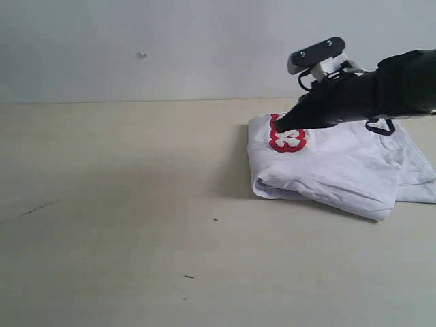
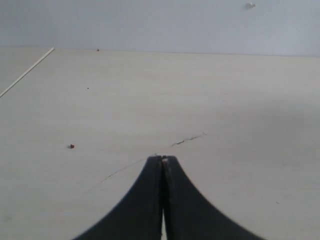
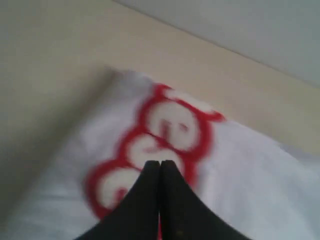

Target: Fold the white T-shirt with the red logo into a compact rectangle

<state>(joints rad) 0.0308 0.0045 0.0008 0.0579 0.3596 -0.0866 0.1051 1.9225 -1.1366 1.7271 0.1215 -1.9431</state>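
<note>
The white T-shirt [image 1: 340, 167] lies folded into a thick bundle at the right of the table, with a looser layer trailing out to the far right. Part of the red logo [image 1: 286, 139] shows near its back left corner, and the same logo [image 3: 165, 140] fills the right wrist view, blurred. My right gripper [image 1: 281, 127] hangs just over the logo, shut, with nothing between its fingers [image 3: 160, 167]. The left arm does not show in the exterior view. My left gripper [image 2: 163, 161] is shut and empty above bare tabletop.
The beige table [image 1: 122, 204] stretches left and in front of the shirt, with small dark scratches [image 2: 187, 140] and a tiny red speck [image 2: 72, 146]. A pale wall [image 1: 136, 41] rises behind the table.
</note>
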